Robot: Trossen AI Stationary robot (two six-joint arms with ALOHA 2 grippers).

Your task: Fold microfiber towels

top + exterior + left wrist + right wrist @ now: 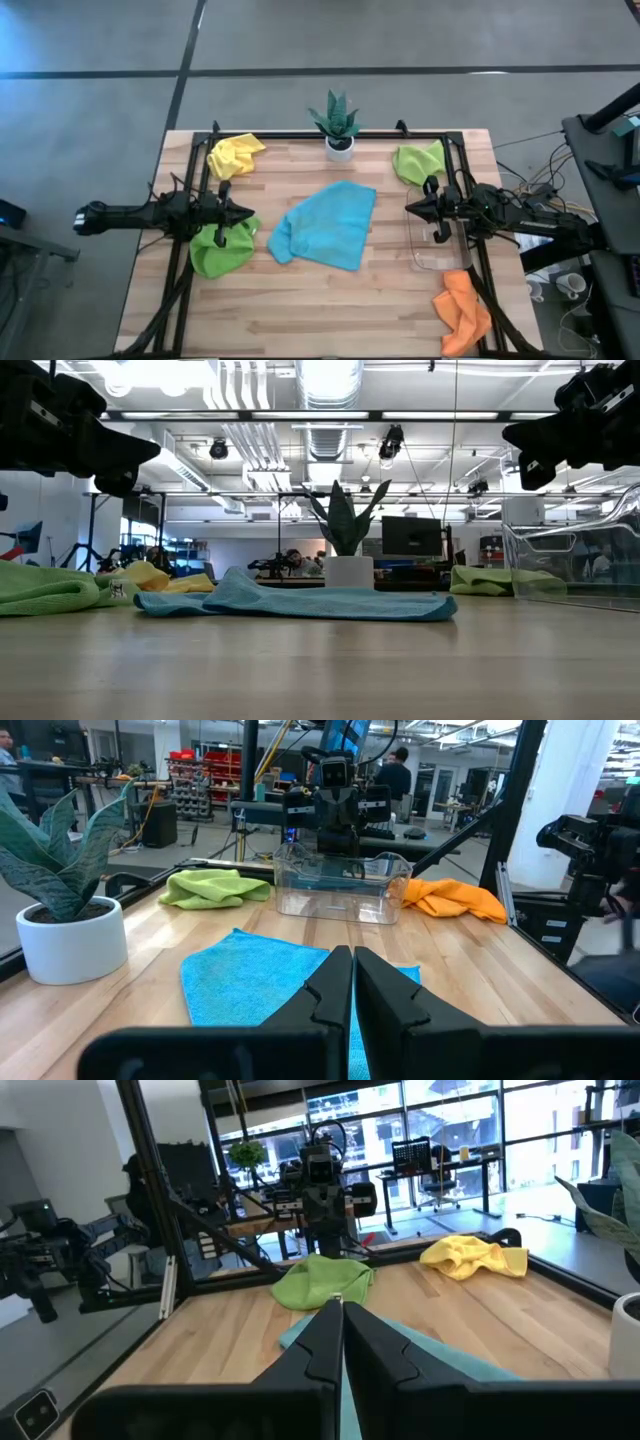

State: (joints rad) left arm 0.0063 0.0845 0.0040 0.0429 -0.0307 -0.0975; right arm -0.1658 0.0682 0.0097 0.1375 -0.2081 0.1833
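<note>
A light blue towel (328, 226) lies crumpled flat at the table's middle. A yellow towel (234, 154) sits at the far left. One lime green towel (222, 247) lies at the left under my left gripper (248, 212), another (418, 161) at the far right. An orange towel (463, 312) lies at the near right corner. My left gripper (353, 965) hovers shut above the table, holding nothing. My right gripper (409, 208) (340, 1320) hovers shut at the right, over the clear tray (434, 245).
A small potted plant (337, 124) stands at the far edge's middle. A clear plastic tray (342, 888) sits at the right side. A black frame (330, 134) runs along the table's far, left and right edges. Bare wood shows along the near edge.
</note>
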